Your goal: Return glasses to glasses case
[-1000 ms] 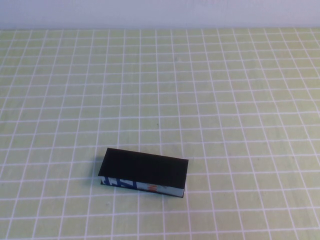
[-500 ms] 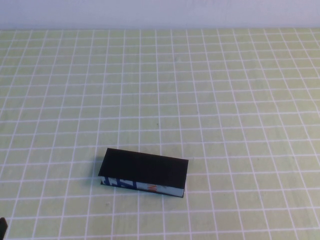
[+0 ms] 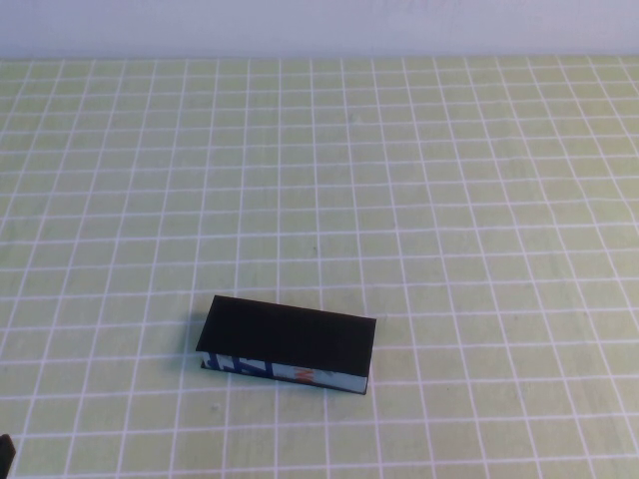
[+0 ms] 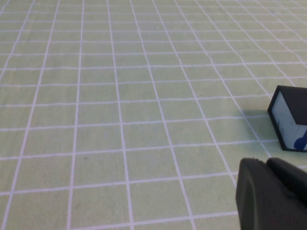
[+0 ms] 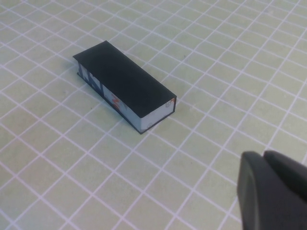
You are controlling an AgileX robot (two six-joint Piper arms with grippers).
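Glasses case [image 3: 287, 345] lid-down; left jaws [image 3: 5, 454], right jaws [image 5: 276, 194] closed.

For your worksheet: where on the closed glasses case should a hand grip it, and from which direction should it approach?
Come from above and pinch the glasses case across its narrow width, at mid-length; it lies flat and closed, with long parallel sides. Probably easiest for the left hand, just in view at the table's near-left edge. The right hand shows only in its wrist view.

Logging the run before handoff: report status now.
Left pincer off the table's near-left corner, right pincer back from the case; both hold nothing. Glasses case lid down, near centre. Glasses not in view. Nothing around the case.
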